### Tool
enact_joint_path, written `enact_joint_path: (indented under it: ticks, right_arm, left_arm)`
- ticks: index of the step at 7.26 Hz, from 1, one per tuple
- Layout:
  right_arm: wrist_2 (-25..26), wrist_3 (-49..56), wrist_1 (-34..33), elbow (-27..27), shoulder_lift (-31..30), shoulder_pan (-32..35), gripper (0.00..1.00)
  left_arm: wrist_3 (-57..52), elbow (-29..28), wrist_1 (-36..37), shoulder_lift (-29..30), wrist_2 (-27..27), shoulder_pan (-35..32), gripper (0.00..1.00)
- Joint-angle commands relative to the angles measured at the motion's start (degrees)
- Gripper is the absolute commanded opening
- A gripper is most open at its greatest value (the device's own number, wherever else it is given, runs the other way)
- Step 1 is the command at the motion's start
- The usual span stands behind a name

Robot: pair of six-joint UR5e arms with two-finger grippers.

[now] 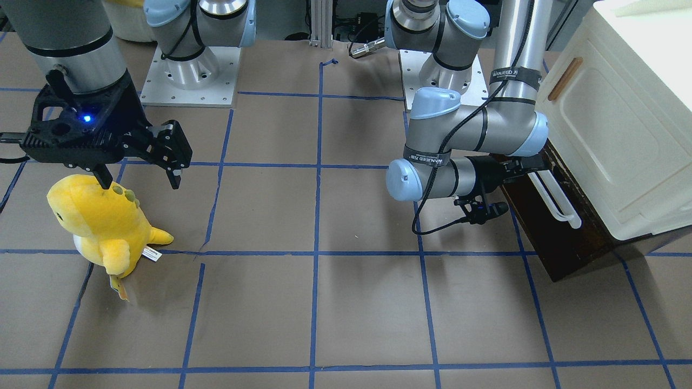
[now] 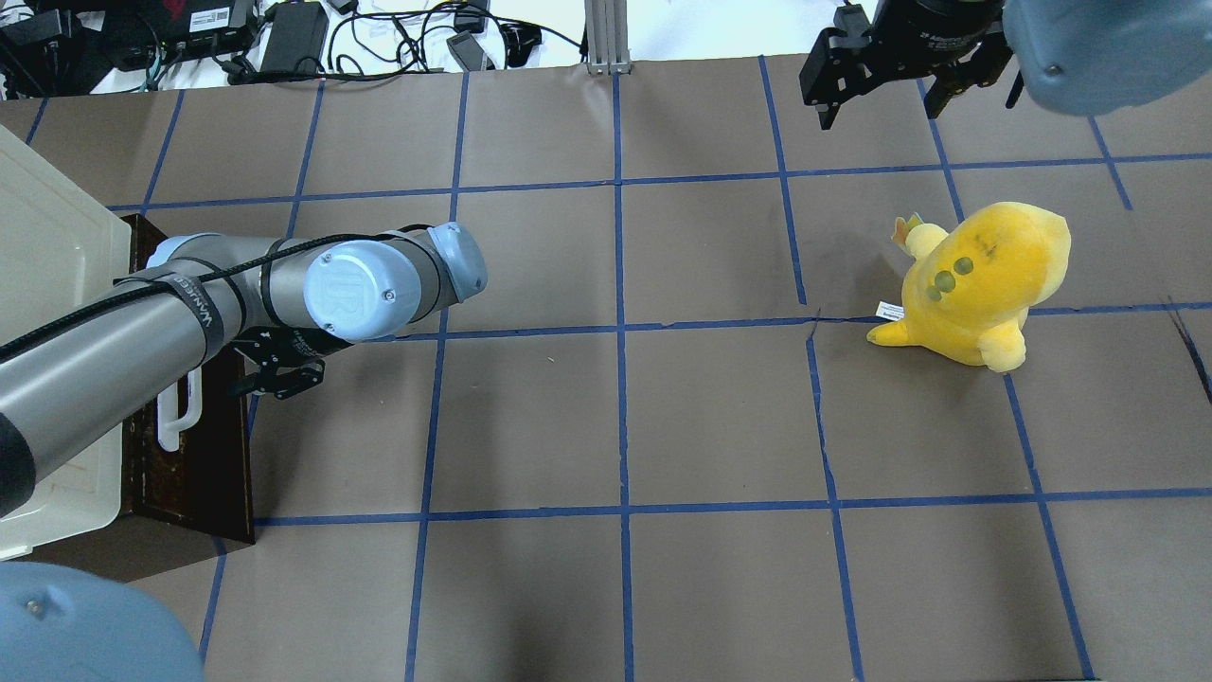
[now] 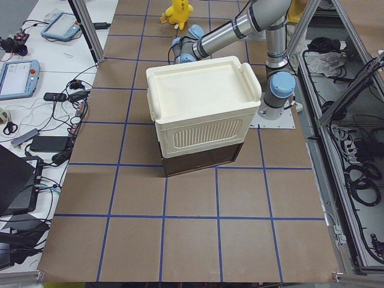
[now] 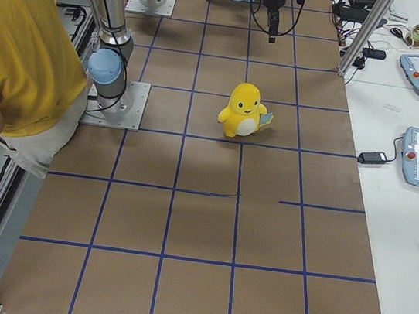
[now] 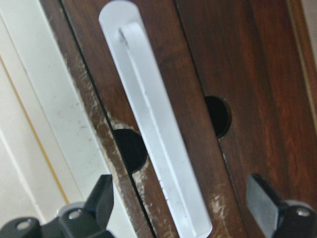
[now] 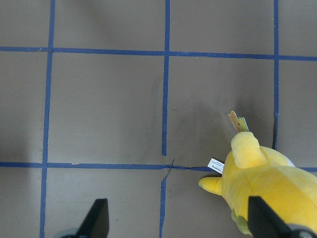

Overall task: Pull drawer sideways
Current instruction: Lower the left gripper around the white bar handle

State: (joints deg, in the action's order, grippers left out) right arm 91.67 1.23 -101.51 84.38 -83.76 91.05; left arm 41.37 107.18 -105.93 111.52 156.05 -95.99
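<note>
Drawer (image 1: 567, 243): dark brown wood, set at the bottom of a cream-white cabinet (image 1: 621, 135) at the end of the tabletop (image 1: 324, 302) on the robot's left. Its front is turned toward the middle of the tabletop. How far it is drawn out cannot be told.
Handle (image 5: 158, 144): a long white bar fixed along the drawer front. In the left wrist view it is seen running lengthwise between the two fingers, with a dark round hole in the wood on each side of it.
Left end effector (image 5: 183, 198): held close against the drawer front and spread wide. One finger is seen on each side of the bar and neither is seen touching it, so nothing is gripped.
Left arm: stretched low over the tabletop toward the cabinet, with the forearm roughly level.
Right end effector (image 1: 139, 178): spread wide and empty, pointed downward and held clear of the tabletop. In the front-facing view it is seen just above the head of the plush toy (image 1: 102, 227).
Plush toy: yellow, stood upright on the robot's right half of the tabletop, well apart from the drawer. A small white tag is seen at its side.
Cabinet door: cream-white, fitted with a small wooden handle (image 1: 565, 79) and placed above the drawer.
Tabletop: covered in brown and marked into squares by blue tape lines.
Person (image 4: 21, 52): a yellow shirt is seen at the near edge of the right side view, beside the robot's base.
</note>
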Motion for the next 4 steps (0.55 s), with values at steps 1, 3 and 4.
enact_joint_path:
  ticks: [1, 3, 4]
  right_arm:
    - [0.0, 0.0, 0.0, 0.0, 0.0, 0.0, 1.0]
    - [0.0, 0.0, 0.09, 0.0, 0.0, 0.0, 1.0]
    - [0.0, 0.0, 0.0, 0.0, 0.0, 0.0, 1.0]
  left_arm:
    - [0.73, -0.91, -0.42, 0.53, 0.74, 1.06, 0.68]
    - [5.54, -1.35, 0.19, 0.71, 0.75, 1.68, 0.68]
    - [6.17, -1.44, 2.54, 1.06, 0.83, 1.68, 0.65]
